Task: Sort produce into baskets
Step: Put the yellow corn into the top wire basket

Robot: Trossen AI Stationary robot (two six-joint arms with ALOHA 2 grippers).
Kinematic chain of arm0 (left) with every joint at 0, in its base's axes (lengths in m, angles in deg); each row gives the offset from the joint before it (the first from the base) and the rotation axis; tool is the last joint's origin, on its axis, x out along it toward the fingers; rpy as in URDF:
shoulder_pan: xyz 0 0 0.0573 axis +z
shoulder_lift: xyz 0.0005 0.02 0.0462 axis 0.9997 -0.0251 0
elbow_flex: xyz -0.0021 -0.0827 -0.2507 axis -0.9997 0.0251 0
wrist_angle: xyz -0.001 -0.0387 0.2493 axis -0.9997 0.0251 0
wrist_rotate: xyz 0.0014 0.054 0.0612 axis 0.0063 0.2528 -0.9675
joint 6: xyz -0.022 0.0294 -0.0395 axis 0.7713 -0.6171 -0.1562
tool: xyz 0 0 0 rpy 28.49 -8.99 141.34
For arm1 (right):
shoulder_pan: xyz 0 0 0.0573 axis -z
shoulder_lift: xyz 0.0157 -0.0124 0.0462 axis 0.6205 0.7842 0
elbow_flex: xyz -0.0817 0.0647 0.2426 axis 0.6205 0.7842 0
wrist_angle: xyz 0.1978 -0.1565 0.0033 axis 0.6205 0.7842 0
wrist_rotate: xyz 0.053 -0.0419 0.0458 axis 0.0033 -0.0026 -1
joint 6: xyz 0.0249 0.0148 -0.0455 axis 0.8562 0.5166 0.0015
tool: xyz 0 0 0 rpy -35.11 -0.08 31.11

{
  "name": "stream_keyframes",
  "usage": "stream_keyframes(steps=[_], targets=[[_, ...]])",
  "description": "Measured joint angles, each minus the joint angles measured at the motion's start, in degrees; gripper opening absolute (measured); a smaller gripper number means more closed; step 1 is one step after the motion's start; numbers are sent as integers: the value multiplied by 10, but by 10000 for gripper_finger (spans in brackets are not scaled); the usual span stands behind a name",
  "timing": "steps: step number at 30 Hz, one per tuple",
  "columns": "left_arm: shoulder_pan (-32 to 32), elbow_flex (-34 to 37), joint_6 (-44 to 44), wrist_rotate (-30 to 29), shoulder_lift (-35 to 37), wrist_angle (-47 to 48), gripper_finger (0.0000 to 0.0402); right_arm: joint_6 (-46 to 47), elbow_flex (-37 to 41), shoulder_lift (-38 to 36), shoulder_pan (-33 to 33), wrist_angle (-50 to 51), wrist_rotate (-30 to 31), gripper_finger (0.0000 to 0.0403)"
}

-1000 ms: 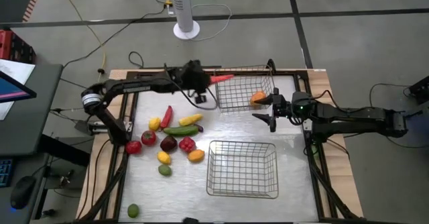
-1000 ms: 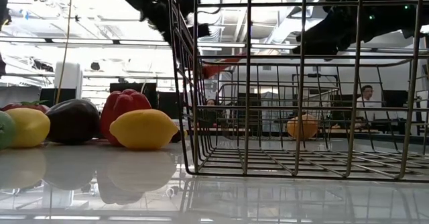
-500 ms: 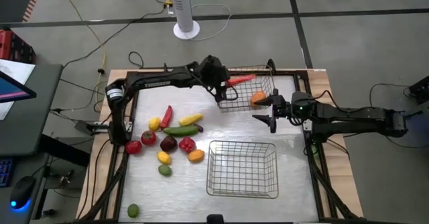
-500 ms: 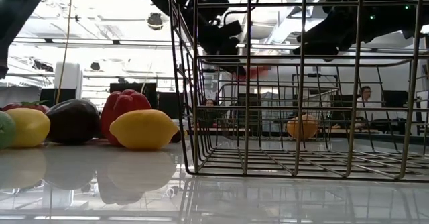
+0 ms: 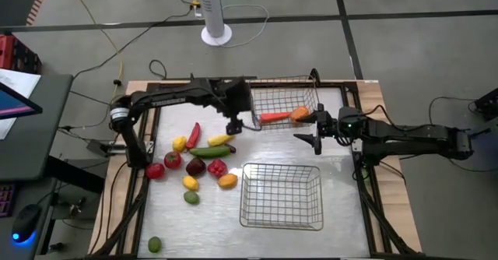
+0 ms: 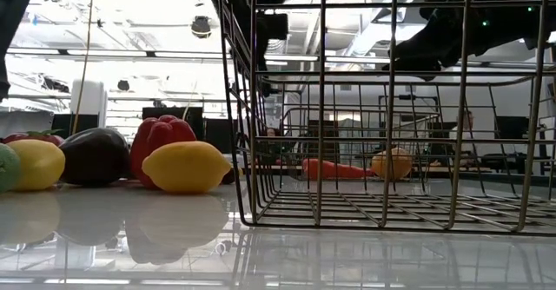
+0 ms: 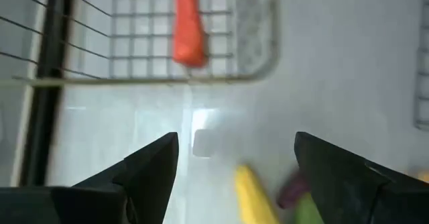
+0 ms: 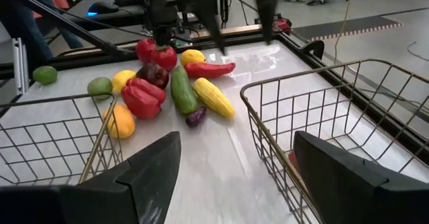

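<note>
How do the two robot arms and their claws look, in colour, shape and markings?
Both arms are dark, slim and jointed. The left arm has a pale band at its base joint and small light lettering along one link. Each claw, left claw and right claw, has two broad, dark, pointed fingers.

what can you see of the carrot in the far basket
The carrot is a long, tapered orange-red toy of smooth plastic, lying flat on the mesh floor of the far basket, near its front wall. Its thick end points toward the orange fruit beside it. Nothing grips it; the left gripper hangs open just outside.
</note>
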Motion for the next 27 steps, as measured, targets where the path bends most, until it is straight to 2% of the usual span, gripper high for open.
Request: stream_keyframes(steps=[4,8,12,18,27], targets=[[-11,82,30,-6,24,-23,285,0,0,0,-5,0,0,315],[-8,175,79,-16,49,-89,285,-3,0,0,-12,-7,0,315],[-5,238,123,-14,50,-122,285,-9,0,0,-17,-12,0,315],[-5,281,154,3,50,-156,285,-11,0,0,-21,-17,0,315],[-5,346,163,-14,50,-232,285,-9,0,0,-21,-17,0,315]])
